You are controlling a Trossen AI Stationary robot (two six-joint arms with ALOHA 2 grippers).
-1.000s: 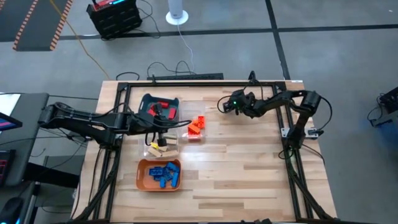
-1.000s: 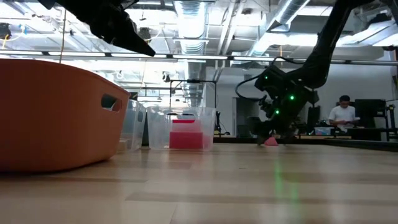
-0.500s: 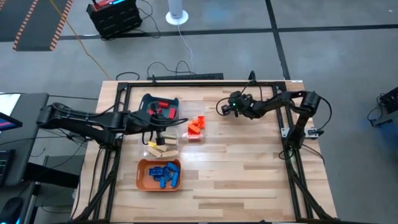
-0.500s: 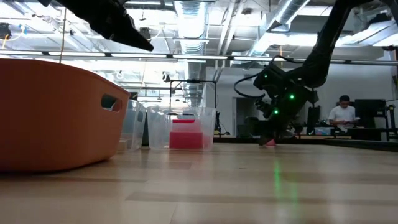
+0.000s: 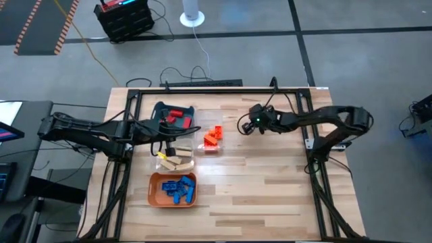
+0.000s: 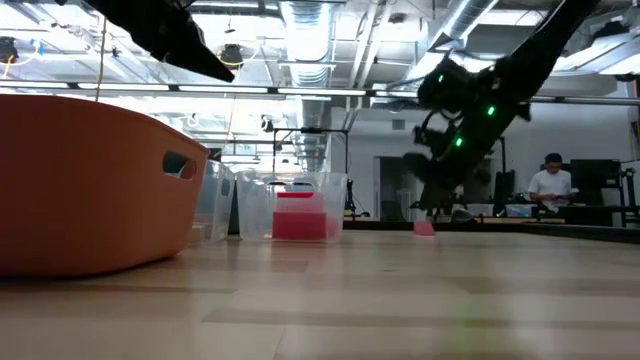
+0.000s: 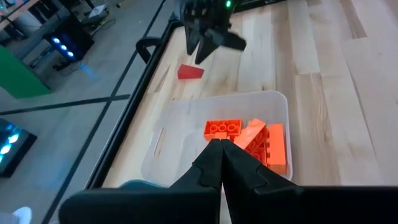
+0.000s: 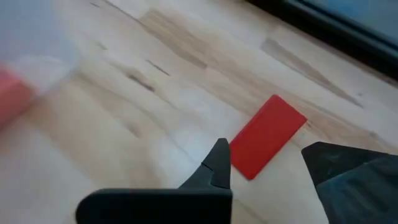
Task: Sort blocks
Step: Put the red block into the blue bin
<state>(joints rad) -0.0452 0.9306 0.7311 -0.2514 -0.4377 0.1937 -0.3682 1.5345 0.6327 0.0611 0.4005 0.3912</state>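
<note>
right gripper [image 5: 244,125]: over bare table right of clear tray [image 5: 223,128], fingers apart in wrist view, empty | red block [image 8: 267,136]: flat on wood just past fingertips, untouched | left gripper [image 7: 219,163]: pinched closed, empty, above teal tray and wooden-block tray

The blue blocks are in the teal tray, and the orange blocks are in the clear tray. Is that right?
Not quite. The blue blocks are in the orange tray, not the teal one. The teal tray holds red blocks. The high view shows this. The rest is right: the orange blocks are in the clear tray.
</note>
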